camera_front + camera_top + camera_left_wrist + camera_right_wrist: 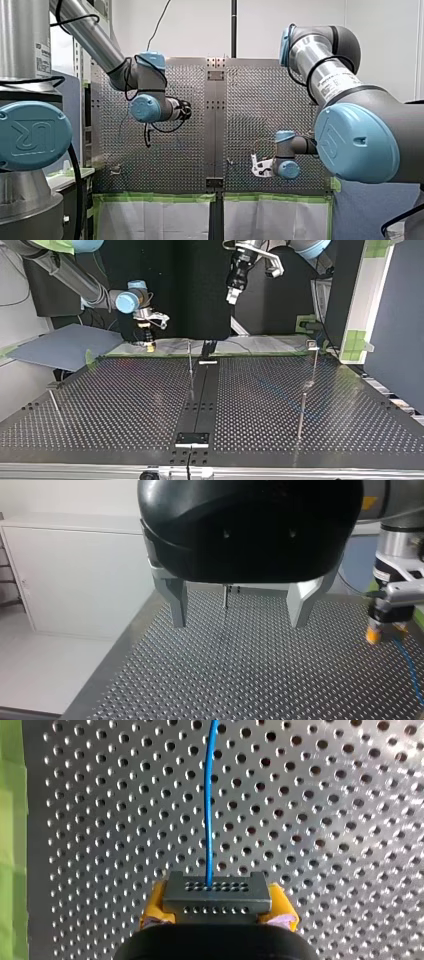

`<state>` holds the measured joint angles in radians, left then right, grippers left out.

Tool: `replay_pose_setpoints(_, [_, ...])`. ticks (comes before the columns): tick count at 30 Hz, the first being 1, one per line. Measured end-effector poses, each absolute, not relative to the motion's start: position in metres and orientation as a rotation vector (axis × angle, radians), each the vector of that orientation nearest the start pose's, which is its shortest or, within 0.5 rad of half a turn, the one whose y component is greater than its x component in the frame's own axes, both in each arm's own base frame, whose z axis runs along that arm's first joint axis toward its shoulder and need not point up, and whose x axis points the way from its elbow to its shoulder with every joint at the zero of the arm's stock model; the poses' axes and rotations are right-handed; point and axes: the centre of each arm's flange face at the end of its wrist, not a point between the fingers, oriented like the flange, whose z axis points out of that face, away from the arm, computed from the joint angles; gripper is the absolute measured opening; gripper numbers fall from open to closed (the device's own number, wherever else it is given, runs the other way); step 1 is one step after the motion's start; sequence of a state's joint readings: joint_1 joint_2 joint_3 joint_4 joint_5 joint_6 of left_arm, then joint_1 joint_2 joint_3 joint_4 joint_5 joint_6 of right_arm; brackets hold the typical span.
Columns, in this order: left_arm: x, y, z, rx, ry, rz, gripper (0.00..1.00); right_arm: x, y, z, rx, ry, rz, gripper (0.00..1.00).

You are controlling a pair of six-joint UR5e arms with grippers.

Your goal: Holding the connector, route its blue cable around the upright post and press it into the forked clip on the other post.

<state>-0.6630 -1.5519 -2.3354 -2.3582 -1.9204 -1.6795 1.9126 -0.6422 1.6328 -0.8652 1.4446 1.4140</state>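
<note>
When viewed from the right wrist, shows my right pincer (215, 906) clamped on a dark grey connector (215, 892), yellow pads (281, 906) pressed against both its sides. Shows a blue cable (207, 795) leaving the connector's middle and running straight ahead of the pincer over the perforated tabletop (340, 820). From the left wrist, shows my left pincer (240, 607) with its metal fingers (177, 605) spread apart, hanging above the tabletop, the right pincer off to one side and lower. In the top view, places the right pincer in the upper left of the frame, down at the tabletop's far edge, and the left pincer at upper centre, well above it. Shows thin upright posts (190, 365) standing apart across the tabletop, the nearest just right of the right pincer, their tips too small to make out.
</note>
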Motion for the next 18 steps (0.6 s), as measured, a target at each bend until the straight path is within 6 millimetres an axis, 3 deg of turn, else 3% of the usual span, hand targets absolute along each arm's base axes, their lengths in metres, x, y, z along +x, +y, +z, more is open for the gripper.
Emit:
replay_pose_setpoints(6, [0.237, -0.31, 0.222, 0.151, 1.546, -0.327, 1.0, 0.343, -0.561, -0.011, 1.662, -0.909, 1.327, 0.07])
replay_pose_setpoints(18, [0.238, -0.308, 0.222, 0.148, 1.548, -0.321, 1.0, 0.342, -0.568, 0.05, 1.619, -0.931, 1.321, 0.07])
